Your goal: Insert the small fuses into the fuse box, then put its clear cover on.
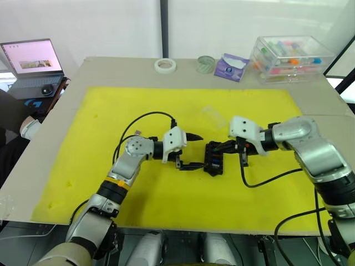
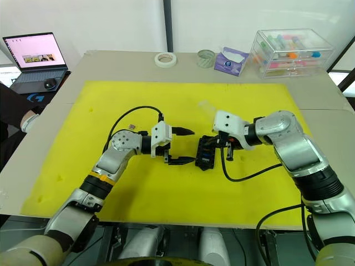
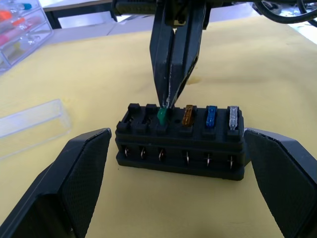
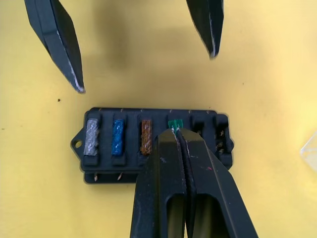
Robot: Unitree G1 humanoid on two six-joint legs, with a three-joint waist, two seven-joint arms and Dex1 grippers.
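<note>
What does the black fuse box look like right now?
The fuse box is a small black plastic block lying flat on the yellow mat. One row of six slots runs along its top: grey, blue, orange and green fuses sit in four, and two at one end are empty. Metal pins show along its side. The right end effector pinches the green fuse; the open left end effector flanks the box.

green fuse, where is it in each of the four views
Left eye view: too small to make out; the fuse box sits mid-mat.
Right eye view: likewise, at the fuse box.
Left wrist view: green fuse in the third slot, pinched by the right tool.
Right wrist view: green fuse at the tool tips.
Shared landmark: the fuse box.
</note>
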